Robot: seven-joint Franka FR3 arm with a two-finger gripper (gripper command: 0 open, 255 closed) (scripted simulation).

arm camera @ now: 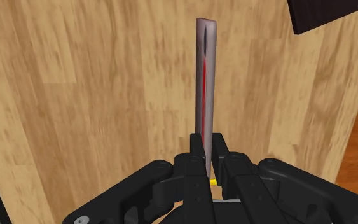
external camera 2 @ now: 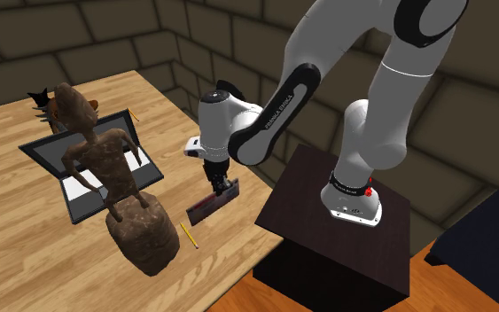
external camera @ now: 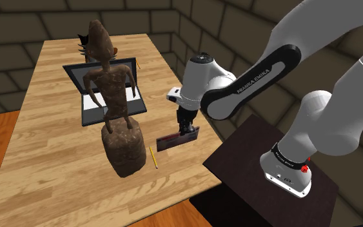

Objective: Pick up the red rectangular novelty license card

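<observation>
One end of the red card (arm camera: 205, 83) is clamped in your pincer (arm camera: 206, 153); its long axis runs straight out from it, on edge over the counter (arm camera: 75, 95), so lift upward.

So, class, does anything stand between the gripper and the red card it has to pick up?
Nothing visible does. The gripper is shut on the red card, clasping one end between its fingers. The brown carved figure and the yellow pencil sit apart from it, toward the shoulder view's left.
</observation>
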